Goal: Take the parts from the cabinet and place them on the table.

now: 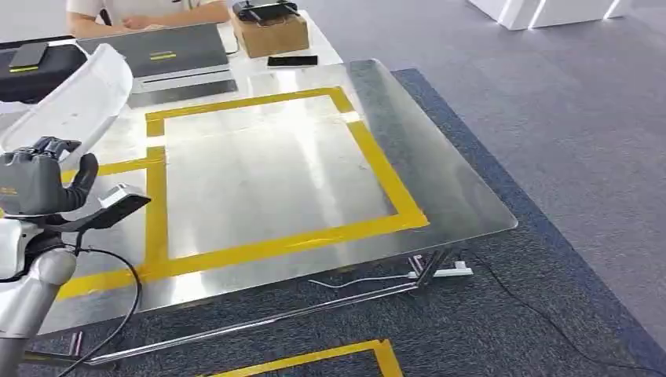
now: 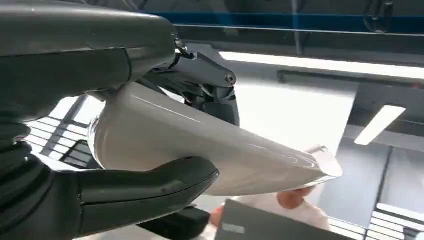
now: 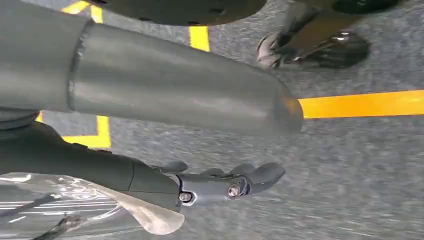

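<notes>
**White moulded part held at the left of a steel table**

We list first the part (image 1: 75, 98): a smooth, glossy white shell, curved and tapering to a thin edge. Our left hand (image 1: 35, 184) grips it, thick grey thumb under its belly and dark fingers (image 2: 210, 85) over its top, as the left wrist view shows. In the head view it stands raised over the table's left side, above the hand.

Next, the table (image 1: 440, 181): a flat sheet of brushed, reflective metal with rounded corners on a thin metal frame. Yellow tape (image 1: 377, 169) marks a large rectangle on it, with further strips toward the left.

At the far end we note a flat grey case (image 1: 161, 51), a brown cardboard box (image 1: 271, 35) with a black device on top, and a dark phone-like slab (image 1: 292, 60). A person (image 1: 141, 12) in a pale top sits behind them.

The floor is grey short-pile carpet (image 1: 565, 118), with a darker blue strip beside the table.

Our right hand (image 3: 220, 182) hangs over carpet crossed by yellow tape, fingers extended with a clear, glossy curved part against them.
</notes>
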Tool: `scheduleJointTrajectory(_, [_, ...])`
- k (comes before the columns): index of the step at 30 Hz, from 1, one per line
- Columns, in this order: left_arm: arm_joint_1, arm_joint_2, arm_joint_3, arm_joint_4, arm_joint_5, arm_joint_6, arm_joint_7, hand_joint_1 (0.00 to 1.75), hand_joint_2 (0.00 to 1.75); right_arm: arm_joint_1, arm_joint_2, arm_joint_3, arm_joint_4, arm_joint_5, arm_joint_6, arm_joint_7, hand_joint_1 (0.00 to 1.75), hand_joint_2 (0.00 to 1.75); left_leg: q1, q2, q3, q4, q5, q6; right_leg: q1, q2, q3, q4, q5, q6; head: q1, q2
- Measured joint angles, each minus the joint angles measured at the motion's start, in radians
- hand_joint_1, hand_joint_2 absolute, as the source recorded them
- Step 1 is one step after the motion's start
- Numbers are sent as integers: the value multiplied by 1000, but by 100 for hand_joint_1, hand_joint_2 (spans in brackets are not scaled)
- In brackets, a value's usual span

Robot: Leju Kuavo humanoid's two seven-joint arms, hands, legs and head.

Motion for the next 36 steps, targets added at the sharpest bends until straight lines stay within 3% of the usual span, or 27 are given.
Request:
scheduleJointTrajectory(3, [5,0,-2,0,0,0,1,175,175,-3,0,0,0,-4,1,-1,0,0,10,-39,-10,-12,15,-20,10,-40,4,10,1,-23,-2,0])
scheduleJointTrajectory(4, [6,3,-2,0,0,0,1,175,175,-2,0,0,0,-6,1,-2,0,0,8,-45,-13,-9,15,-24,3,-59,8,5,5,-31,0,0])
scheduleJointTrajectory(5, [7,5,-2,0,0,0,1,175,175,-3,-3,0,0,-6,0,-2,0,0,1,24,-19,4,5,-27,4,-71,12,2,6,-38,-6,0])
scheduleJointTrajectory(6, [1,6,-2,0,1,0,1,175,175,-3,-3,0,0,-6,0,-3,0,0,0,73,-38,47,-21,-32,8,-84,14,0,4,-44,-17,0])
scheduleJointTrajectory(7, [-1,6,-2,0,2,0,1,175,175,-3,-3,0,0,-6,1,-3,0,0,2,95,-71,118,-55,-35,12,-98,16,0,2,-47,-15,0])
scheduleJointTrajectory(8, [2,3,-5,0,2,0,1,175,175,-1,-3,0,0,-7,2,-3,0,0,3,103,-116,213,-93,-37,15,-117,17,1,0,-51,-17,0])
scheduleJointTrajectory(9, [4,3,-7,2,1,-1,1,175,175,0,-3,0,0,-7,1,-2,0,0,4,104,-141,266,-111,-37,16,-130,18,1,-2,-53,-17,0])
scheduleJointTrajectory(10, [7,3,-8,2,1,-1,1,175,175,1,-4,0,0,-7,1,-2,0,0,5,104,-157,295,-111,-38,17,-147,18,1,-4,-54,-17,0])
scheduleJointTrajectory(11, [8,3,-9,4,1,-1,1,175,175,1,-4,0,0,-7,2,-2,0,0,5,105,-146,274,-88,-36,19,-158,20,1,-6,-54,-17,0])
scheduleJointTrajectory(12, [8,2,-9,4,1,-1,1,175,175,-1,-3,0,0,-9,6,-3,0,0,4,105,-113,209,-48,-31,21,-162,22,1,-8,-52,-16,0])
scheduleJointTrajectory(14, [8,5,-9,4,1,-2,1,175,175,-5,-3,0,0,-12,21,-5,0,0,-4,118,-14,26,27,-13,21,-179,30,-1,-12,-50,-16,0])
scheduleJointTrajectory(15, [6,6,-9,4,1,-3,1,175,175,-7,-3,0,0,-12,26,-5,0,0,-12,130,5,7,6,-7,24,-182,28,-2,-14,-47,-16,0])
scheduleJointTrajectory(18, [2,7,-11,4,1,-8,1,175,175,-6,-2,0,0,-11,40,-5,0,0,-19,127,3,-12,4,2,22,-192,31,-13,-9,-32,-17,0])
scheduleJointTrajectory(19, [1,8,-11,4,1,-8,1,175,175,-7,0,0,0,-11,40,-6,0,0,-19,125,9,-26,8,7,24,-193,38,-20,-9,-26,-16,0])
scheduleJointTrajectory(20, [1,8,-12,3,1,-8,1,175,175,-7,0,0,0,-12,40,-6,0,0,-7,126,23,-45,17,11,21,-175,27,-13,-19,-22,-15,0])
scheduleJointTrajectory(21, [-5,8,-13,3,1,-9,1,175,175,-7,0,0,0,-13,40,-9,0,0,-7,125,27,-51,18,16,23,-144,15,17,-38,-22,-15,0])
scheduleJointTrajectory(22, [-11,6,-13,3,1,-10,0,175,175,-7,0,0,0,-15,45,-9,0,0,-7,124,27,-51,18,18,23,-129,-18,84,-71,-22,-11,0])
scheduleJointTrajectory(24, [-11,3,-17,5,0,-13,0,175,175,-3,0,0,0,-16,56,-9,0,0,-9,121,27,-50,15,23,23,-122,-108,246,-129,-18,-11,0])
scheduleJointTrajectory(25, [-11,3,-18,5,0,-14,0,175,175,-1,0,0,0,-17,60,-9,0,0,-10,118,27,-49,14,24,23,-122,-131,278,-129,-16,-10,0])
scheduleJointTrajectory(26, [-11,1,-22,7,0,-18,0,175,175,2,0,0,0,-17,62,-8,0,0,-9,114,28,-48,13,23,23,-122,-135,267,-102,-14,-10,0])
scheduleJointTrajectory(27, [-11,0,-24,7,0,-19,-1,175,175,2,0,0,0,-17,64,-8,0,0,-7,110,29,-45,11,21,21,-123,-117,214,-58,-12,-10,0])
scheduleJointTrajectory(29, [-12,-1,-27,8,-1,-20,-1,175,175,1,0,0,0,-17,71,-9,0,0,-3,104,30,-31,0,11,18,-122,-39,36,39,-9,-10,0])
scheduleJointTrajectory(30, [-13,-2,-28,8,-1,-21,-2,175,175,-1,0,0,0,-17,72,-8,0,0,-6,103,24,-25,-5,3,20,-112,-22,8,14,-10,-9,0])
scheduleJointTrajectory(31, [-15,-1,-29,8,-2,-23,-2,175,175,-1,0,0,0,-17,74,-9,0,0,-9,99,18,-12,-8,-1,19,-112,-12,-2,21,-22,-10,0])
scheduleJointTrajectory(34, [-17,1,-36,10,-22,-30,-6,175,175,-1,0,0,0,-14,81,-7,0,0,-6,98,20,-17,-4,-10,23,-114,-13,0,23,-35,-9,0])
scheduleJointTrajectory(36, [-18,7,-45,13,-31,-34,-6,175,175,0,-2,0,0,-12,83,-5,0,0,-3,106,8,14,-31,-20,18,-116,-7,-7,26,-46,-12,0])
